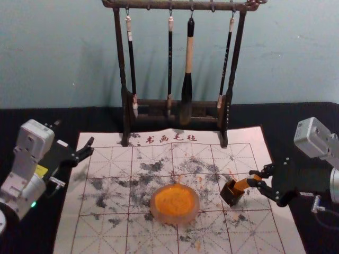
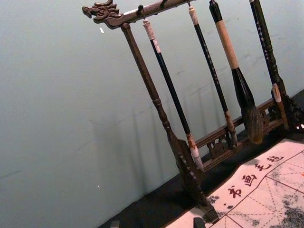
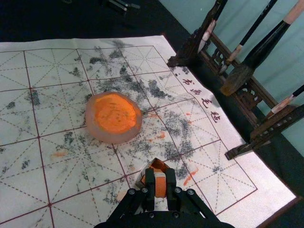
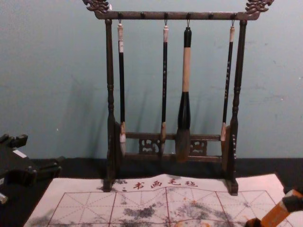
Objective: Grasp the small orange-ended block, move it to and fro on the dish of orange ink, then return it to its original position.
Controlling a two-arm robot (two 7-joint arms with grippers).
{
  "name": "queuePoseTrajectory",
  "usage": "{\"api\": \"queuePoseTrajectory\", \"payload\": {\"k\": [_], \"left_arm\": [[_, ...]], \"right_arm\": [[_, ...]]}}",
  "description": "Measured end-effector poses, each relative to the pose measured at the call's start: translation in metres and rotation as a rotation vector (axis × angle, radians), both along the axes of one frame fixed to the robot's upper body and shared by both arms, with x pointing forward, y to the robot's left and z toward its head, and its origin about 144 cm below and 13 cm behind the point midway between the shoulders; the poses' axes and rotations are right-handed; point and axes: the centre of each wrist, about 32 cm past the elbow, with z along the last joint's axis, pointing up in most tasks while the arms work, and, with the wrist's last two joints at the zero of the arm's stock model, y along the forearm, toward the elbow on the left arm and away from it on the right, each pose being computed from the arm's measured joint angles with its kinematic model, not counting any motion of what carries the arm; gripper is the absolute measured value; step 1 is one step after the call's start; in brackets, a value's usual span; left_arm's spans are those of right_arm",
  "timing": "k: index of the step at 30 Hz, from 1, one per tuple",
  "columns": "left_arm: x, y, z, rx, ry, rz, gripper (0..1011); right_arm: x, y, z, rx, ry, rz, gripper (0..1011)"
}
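Right gripper pinching the orange-ended block, your dish's 3 o'clock, by the dark box. Likely put-back: you'd return it to the dark box, then let go. Left gripper parked, spread, 10 o'clock.

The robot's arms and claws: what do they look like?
The left arm and right arm have pale grey parts and boxy grey housings. The left claw and right claw are black, with pale labels. A green light shows on the left arm.
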Motion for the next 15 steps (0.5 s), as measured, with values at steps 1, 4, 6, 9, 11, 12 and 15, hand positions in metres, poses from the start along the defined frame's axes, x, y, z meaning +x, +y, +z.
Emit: {"api": "queuePoseTrajectory", "payload": {"k": [1,4,6,9,11,12,15], "left_arm": [[0.0000,0.0000,0.0000,0.000,0.000,0.000,1001],[0.0000,0.0000,0.0000,0.000,0.000,0.000,1002],[0.0000,0.0000,0.0000,0.000,0.000,0.000,1001],[0.0000,0.0000,0.0000,0.000,0.000,0.000,1001],[0.0000,0.0000,0.0000,0.000,0.000,0.000,1001],[0.0000,0.0000,0.0000,0.000,0.000,0.000,1001],[0.0000,0.0000,0.0000,0.000,0.000,0.000,1001]], "right_arm": [[0.0004,0.0002,-0.0005,0.000,0.002,-0.001,111],[0.0022,0.0011,-0.0022,0.001,0.007,-0.004,111],[0.0036,0.0018,-0.0034,0.002,0.010,-0.005,111],[0.0049,0.0024,-0.0042,0.003,0.013,-0.006,111],[0.0058,0.0027,-0.0048,0.003,0.017,-0.007,111],[0.0061,0.0030,-0.0050,0.004,0.018,-0.008,111],[0.0071,0.0036,-0.0056,0.005,0.022,-0.008,111]]}}
